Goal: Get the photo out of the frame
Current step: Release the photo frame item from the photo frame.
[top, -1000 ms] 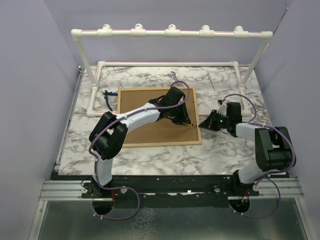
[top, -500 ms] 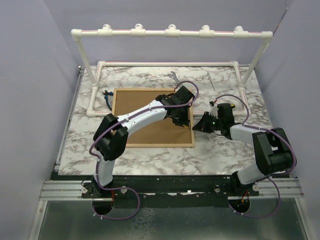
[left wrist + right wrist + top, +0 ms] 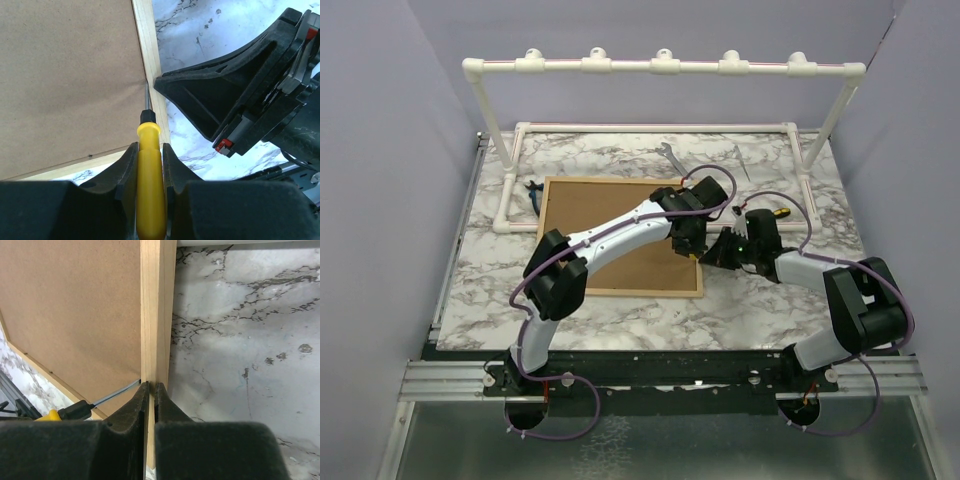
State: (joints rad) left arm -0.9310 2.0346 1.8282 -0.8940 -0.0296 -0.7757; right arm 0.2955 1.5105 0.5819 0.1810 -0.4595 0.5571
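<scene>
The frame (image 3: 595, 205) lies flat on the marble-patterned table (image 3: 620, 322), its matt brown fibreboard back facing up inside thin light-wood edging. With that back uppermost, the photo is hidden from every view.

At the frame's right edge the left gripper (image 3: 149, 147) is clamped on a screwdriver (image 3: 150, 190) with a smooth yellow handle and a black collar. Its thin metal shaft meets the seam where the fibreboard joins the edging.

Just right of that spot, the right gripper (image 3: 151, 387) has its 2 black fingers drawn together to a narrow slit, their tips on the wooden edging. Whether they pinch any of the wood cannot be told.

Beyond the frame's far edge stands a white PVC pipe rack (image 3: 660, 67) of round tubes and fittings. A few small tools beside it are too small to make out. The left arm covers part of the frame's back.
</scene>
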